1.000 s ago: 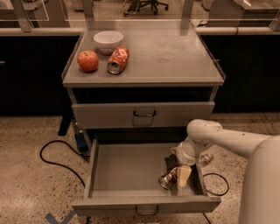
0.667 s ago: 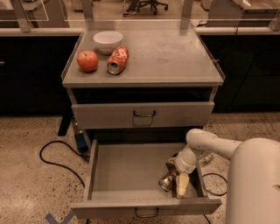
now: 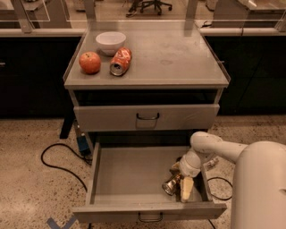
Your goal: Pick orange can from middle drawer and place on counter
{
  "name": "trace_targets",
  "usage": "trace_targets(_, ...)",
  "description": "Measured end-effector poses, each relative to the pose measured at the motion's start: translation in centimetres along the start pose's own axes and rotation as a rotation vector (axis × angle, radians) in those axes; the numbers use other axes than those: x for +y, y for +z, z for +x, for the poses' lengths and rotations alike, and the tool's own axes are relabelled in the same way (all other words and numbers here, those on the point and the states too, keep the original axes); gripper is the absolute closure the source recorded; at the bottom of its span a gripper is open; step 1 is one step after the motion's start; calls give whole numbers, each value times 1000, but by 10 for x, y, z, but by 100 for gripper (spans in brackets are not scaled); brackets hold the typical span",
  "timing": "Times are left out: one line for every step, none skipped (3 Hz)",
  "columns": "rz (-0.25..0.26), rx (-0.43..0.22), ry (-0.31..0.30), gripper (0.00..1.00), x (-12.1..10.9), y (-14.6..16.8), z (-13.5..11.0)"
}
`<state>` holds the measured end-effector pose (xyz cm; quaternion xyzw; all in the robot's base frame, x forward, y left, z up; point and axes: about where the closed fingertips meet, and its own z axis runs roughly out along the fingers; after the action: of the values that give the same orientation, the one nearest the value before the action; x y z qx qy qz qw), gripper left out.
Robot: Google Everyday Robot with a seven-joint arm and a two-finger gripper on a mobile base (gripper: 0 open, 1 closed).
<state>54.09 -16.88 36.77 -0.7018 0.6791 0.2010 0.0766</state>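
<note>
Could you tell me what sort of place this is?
Likely an office or lab: office chair behind, metal drawer cabinet, speckled hard floor. The gripper is down in the middle drawer.

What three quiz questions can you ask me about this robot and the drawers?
1. How many things sit on the counter?
2. True or false: the orange can is inside the open middle drawer.
3. Where is the gripper? A: up on the counter. B: down in the middle drawer, at the orange can, near the drawer's front on the picture's right. C: on the floor beside the cable.

Key
1. Three: a white bowl, a round fruit and a red-orange can lying on its side.
2. True.
3. B.
</note>
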Motion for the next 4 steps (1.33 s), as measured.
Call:
trace_targets(0,0,0,42,0,0,0)
trace_targets(0,0,0,65,0,0,0)
trace_targets(0,0,0,88,0,0,0)
trace_targets(0,0,0,100,1,-4,-2)
